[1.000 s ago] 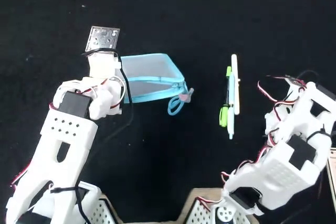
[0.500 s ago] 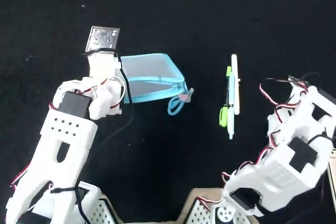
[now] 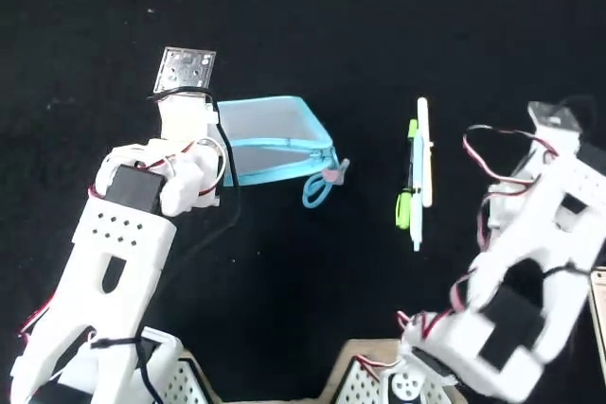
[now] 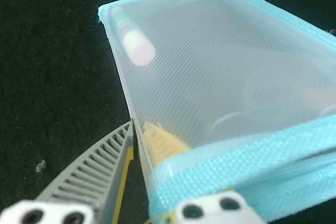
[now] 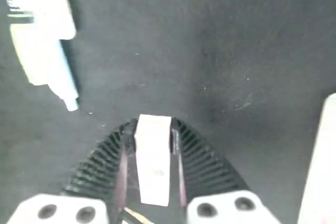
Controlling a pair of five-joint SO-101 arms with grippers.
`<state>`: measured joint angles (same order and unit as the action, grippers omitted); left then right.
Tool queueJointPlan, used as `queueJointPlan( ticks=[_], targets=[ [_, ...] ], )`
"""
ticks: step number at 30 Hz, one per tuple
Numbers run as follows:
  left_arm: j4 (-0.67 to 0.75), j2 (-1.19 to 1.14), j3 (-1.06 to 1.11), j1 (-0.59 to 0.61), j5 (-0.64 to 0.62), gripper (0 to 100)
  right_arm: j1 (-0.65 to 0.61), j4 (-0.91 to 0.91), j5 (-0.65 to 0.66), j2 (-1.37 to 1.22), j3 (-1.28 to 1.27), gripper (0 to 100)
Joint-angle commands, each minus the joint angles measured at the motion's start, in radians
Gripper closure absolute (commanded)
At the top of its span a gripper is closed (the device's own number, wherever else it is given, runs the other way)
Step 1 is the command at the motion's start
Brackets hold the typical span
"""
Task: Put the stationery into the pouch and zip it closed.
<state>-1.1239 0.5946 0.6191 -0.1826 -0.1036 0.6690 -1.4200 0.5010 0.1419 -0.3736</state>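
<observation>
Your right gripper (image 5: 152,127) pinches a white eraser (image 5: 153,171); carry it level to the pouch (image 4: 220,87); your left gripper (image 4: 137,142) clamps its edge; release low.

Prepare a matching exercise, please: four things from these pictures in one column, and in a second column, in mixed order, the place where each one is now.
Things
1. pouch
2. white block
3. pens
4. white tube

Places
A. loose on the table, beside the right arm
B. gripped by the right end effector
C. inside the pouch
D. held at its edge by the left end effector

Pairs: 1-D, 2-B, 3-A, 4-C
</observation>
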Motion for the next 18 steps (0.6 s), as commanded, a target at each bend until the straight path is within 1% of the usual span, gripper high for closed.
queueJointPlan(
  ticks=[1, 4, 7, 11, 16, 18],
  targets=[
    [0.006, -0.008, 0.027, -0.016, -0.008, 97, -0.074, -0.037, -0.092, 0.200, 0.045, 98.8],
    [0.006, -0.008, 0.027, -0.016, -0.009, 97, -0.144, -0.026, -0.192, 0.306, 0.045, 98.8],
    [0.006, -0.008, 0.027, -0.016, -0.009, 97, -0.256, -0.021, -0.273, 0.397, 0.044, 98.8],
    [0.003, -0.008, 0.027, -0.016, -0.009, 97, -0.433, -0.015, -0.402, 0.522, 0.047, 98.7],
    [0.003, -0.008, 0.028, -0.016, -0.009, 97, -0.674, 0.083, -0.508, 0.684, 0.045, 98.7],
    [0.003, -0.008, 0.028, -0.016, -0.009, 97, -0.790, 0.132, -0.565, 0.727, 0.039, 98.7]
  ],
)
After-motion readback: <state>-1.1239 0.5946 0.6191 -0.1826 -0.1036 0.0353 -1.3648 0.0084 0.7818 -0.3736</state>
